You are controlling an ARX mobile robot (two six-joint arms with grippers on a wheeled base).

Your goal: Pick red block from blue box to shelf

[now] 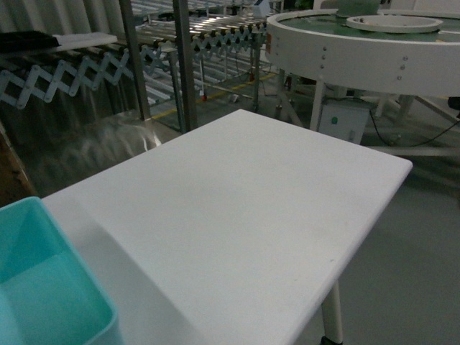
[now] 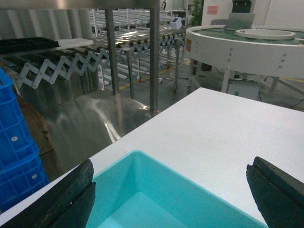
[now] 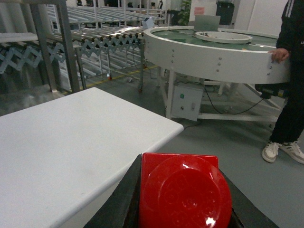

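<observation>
The glossy red block [image 3: 184, 194] fills the bottom of the right wrist view, stud toward the camera. My right gripper [image 3: 179, 165] is shut on it, a black finger on either side, out past the white table's corner and over the floor. The turquoise blue box [image 1: 43, 287] stands at the table's near left corner. My left gripper [image 2: 171, 194] hangs open above it, its fingers [image 2: 71, 199] spread wide over the bare inside of the box [image 2: 156, 194]. The steel shelf posts [image 1: 183, 65] rise behind the table. Neither gripper appears in the head view.
The white table [image 1: 237, 208] ends at a rounded far right corner. Behind it run expanding roller conveyors [image 1: 72, 72] and a round white conveyor [image 1: 359, 43]. Dark blue crates [image 2: 16, 142] stack at the left. A person [image 3: 289, 71] stands by the round conveyor.
</observation>
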